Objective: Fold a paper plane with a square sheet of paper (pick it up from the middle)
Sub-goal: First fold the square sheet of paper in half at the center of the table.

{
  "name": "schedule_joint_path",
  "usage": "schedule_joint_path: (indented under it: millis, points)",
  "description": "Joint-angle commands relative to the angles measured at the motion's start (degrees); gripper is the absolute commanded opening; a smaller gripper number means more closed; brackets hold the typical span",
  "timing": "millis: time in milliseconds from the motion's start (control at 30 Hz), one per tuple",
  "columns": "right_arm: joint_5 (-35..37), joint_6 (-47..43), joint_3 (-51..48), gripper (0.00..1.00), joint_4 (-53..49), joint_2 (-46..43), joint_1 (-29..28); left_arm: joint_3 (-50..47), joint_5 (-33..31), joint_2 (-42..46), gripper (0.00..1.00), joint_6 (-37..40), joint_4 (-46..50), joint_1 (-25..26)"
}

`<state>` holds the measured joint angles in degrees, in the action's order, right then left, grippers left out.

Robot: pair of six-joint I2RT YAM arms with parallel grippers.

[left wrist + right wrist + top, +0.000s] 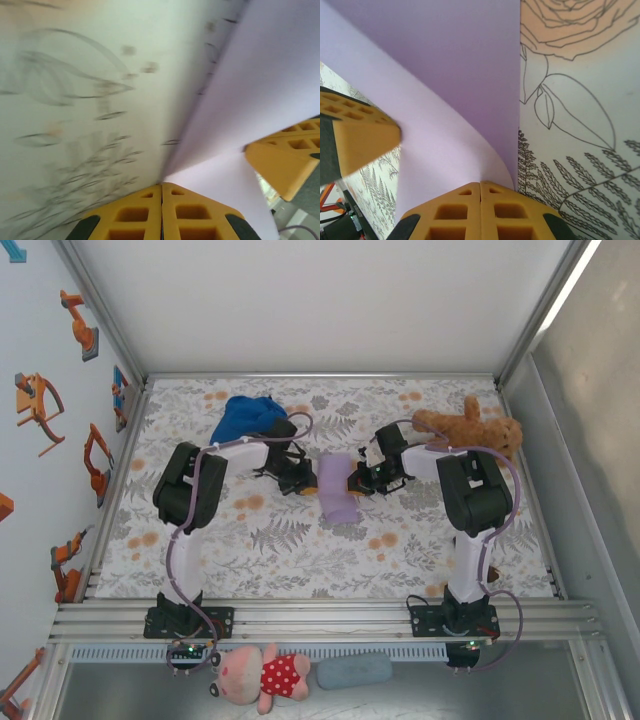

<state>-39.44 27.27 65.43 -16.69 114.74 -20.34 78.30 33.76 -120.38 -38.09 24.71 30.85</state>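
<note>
Nearest, on the near side of the sheet of paper (338, 490) and off the worktop (300, 555), lie a pink soft toy (262, 676) and a bluish pad (355, 670); neither matters to the job. The sheet sits mid-worktop, with the left arm (195, 485) meeting it from its left and the right arm (470, 490) from its right. The left jaws are closed, and the sheet's edge runs straight into the seam between the yellow fingers (135, 215), which reads as a pinch on the paper. The right jaws are likewise closed tight, fingers (450, 212) together, with the sheet curling up out of the tips. The sheet is bowed and partly lifted between the two pinches, and no sharp crease shows. My judgement is that an early fold is being formed. To do it well, hold both pinches level, bring the edges into line before anything is pressed, and avoid pulling outward, since thin paper would tear or slip. Set the crease from the middle toward the ends. Beyond the sheet, a blue cap (248, 418) lies far-left, close by the left arm, so mind the arm there. A teddy bear (470, 426) lies far-right.
</note>
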Motion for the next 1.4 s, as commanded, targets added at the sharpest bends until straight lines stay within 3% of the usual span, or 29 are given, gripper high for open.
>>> schedule_joint_path:
  millis: [0,200,333,500,967,1200,1367]
  points:
    - [15.98,-1.33,-3.59,0.0,-7.77,6.92,0.05,-1.31,-2.96,4.27,0.09,3.71,3.22,-1.24]
    - [15.67,-1.17,-3.73,0.0,-7.53,6.68,0.12,-2.12,1.34,7.25,0.1,0.64,-6.99,0.78]
    - [14.47,-1.07,-3.99,0.0,-6.7,6.97,0.1,-0.6,4.24,2.97,0.1,-3.56,-13.33,2.48]
    - [14.0,-1.08,-3.99,0.0,-6.52,7.11,0.18,3.2,5.61,-2.14,0.11,-4.12,-14.01,3.07]
    - [14.66,-1.39,-4.38,0.0,-6.16,7.33,0.46,-0.06,-2.06,-5.17,0.1,0.16,-13.98,-3.56]
    - [14.6,-1.51,-4.34,0.0,-6.03,7.33,0.71,0.92,-2.66,-2.62,0.1,0.54,-14.06,-6.72]
    - [14.43,-1.51,-4.35,0.0,-5.91,7.08,0.71,-5.13,0.55,3.56,0.1,-5.68,-25.37,-3.87]
